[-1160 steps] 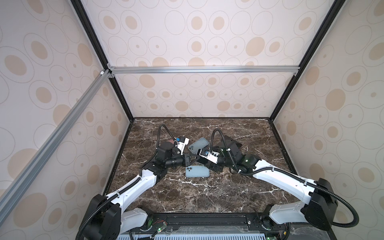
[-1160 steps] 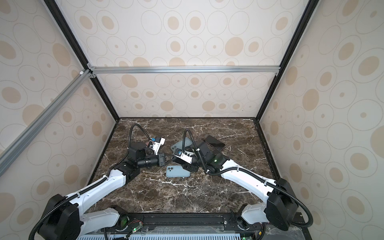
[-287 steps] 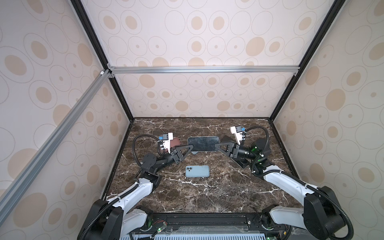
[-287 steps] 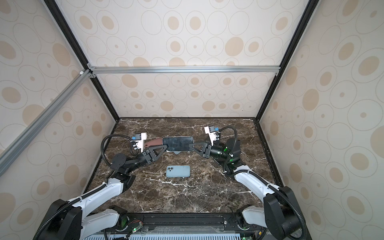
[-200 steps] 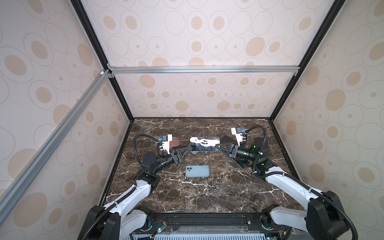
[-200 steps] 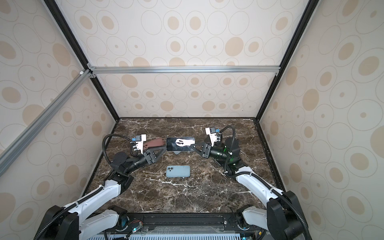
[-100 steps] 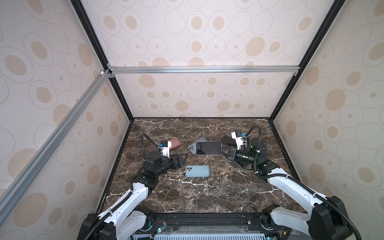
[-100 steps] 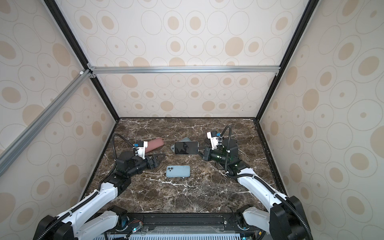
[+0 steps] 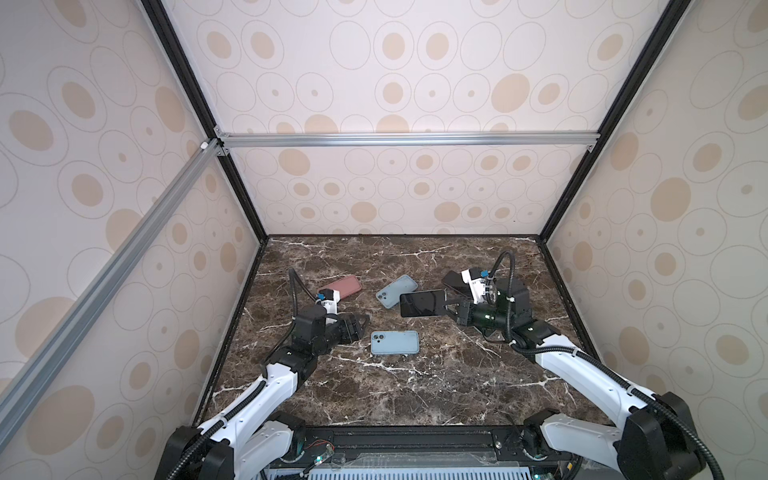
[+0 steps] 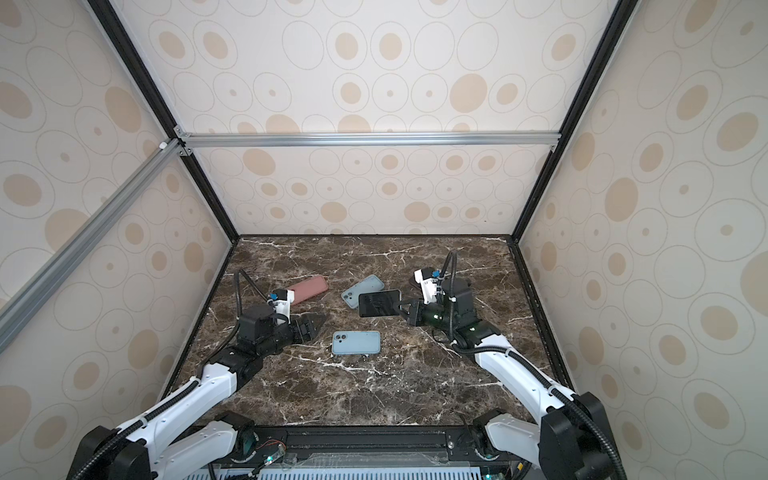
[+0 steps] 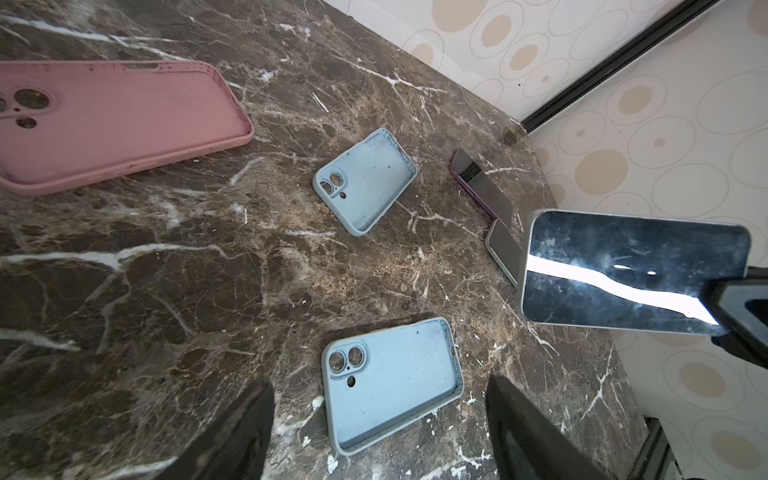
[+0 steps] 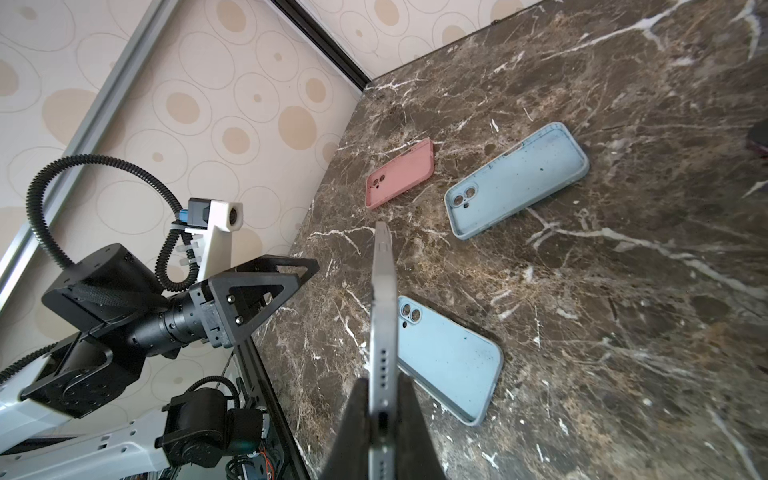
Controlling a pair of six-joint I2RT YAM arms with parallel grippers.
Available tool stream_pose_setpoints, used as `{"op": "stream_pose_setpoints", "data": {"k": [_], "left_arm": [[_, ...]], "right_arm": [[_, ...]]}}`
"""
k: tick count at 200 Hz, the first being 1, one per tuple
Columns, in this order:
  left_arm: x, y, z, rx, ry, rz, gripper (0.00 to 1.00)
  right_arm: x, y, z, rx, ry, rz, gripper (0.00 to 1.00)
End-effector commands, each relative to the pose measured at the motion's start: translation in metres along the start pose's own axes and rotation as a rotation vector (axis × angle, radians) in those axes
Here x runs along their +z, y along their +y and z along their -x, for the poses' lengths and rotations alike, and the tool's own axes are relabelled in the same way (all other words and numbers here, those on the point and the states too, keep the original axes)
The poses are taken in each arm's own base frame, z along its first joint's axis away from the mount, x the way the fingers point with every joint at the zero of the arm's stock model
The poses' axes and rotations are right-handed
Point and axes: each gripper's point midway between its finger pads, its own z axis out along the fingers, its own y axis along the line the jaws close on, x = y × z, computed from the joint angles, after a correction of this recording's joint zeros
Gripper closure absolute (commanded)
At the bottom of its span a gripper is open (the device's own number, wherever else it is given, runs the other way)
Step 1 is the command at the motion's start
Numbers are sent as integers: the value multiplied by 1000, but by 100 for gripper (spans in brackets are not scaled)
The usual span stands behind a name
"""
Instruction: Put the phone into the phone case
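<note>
The phone case [image 9: 394,343] is lying mid-table [image 9: 415,395], with the left gripper [image 9: 363,325] just left of it. A second case [image 9: 397,291] is lying behind it and a third case [image 9: 340,286] far left. The right gripper [image 9: 448,306] is holding the phone [image 9: 422,303] off the table, right of the second case.

In the left wrist view the frame edge cuts off the pink case [image 11: 116,124], and the phone [image 11: 631,270] hides most of a grey thing [image 11: 503,249] we cannot identify.

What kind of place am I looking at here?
Probably a robot test cell, not a home: a left arm and right arm at a marble-look table, patterned panels on an aluminium frame, phone cases laid out.
</note>
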Motion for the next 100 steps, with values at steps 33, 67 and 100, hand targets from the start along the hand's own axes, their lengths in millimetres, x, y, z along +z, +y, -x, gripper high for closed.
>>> {"op": "stream_pose_setpoints", "data": {"k": [33,67,100], "left_arm": [[6,14,-14,11,48,40,21],[12,19,-25,5,90,48,25],[20,20,-35,-17,129,28,31]], "right_arm": [[1,-1,5,-17,4,-16,100],[7,-5,-1,21,32,-11,100],[15,-9,-10,65,72,0,100]]}}
